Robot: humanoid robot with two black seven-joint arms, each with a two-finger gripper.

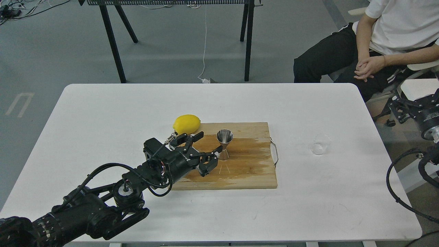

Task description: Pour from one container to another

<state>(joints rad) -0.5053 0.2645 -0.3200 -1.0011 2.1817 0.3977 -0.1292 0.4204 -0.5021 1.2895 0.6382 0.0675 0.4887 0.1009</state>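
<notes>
The steel hourglass jigger (224, 143) stands upright on the wooden cutting board (247, 171), free of any grip. My left gripper (205, 149) is just left of it, open, with nothing between its fingers; the nearest fingertip sits close to the jigger's waist. The clear glass cup (320, 144) stands alone on the white table, right of the board. My right gripper (402, 107) hangs off the table's right edge, far from the cup, small and dark, so its fingers cannot be told apart.
A yellow lemon (186, 124) lies at the board's back left corner, just behind my left gripper. A metal handle (275, 152) sticks out of the board's right side. A seated person (374, 44) is beyond the table's far right corner.
</notes>
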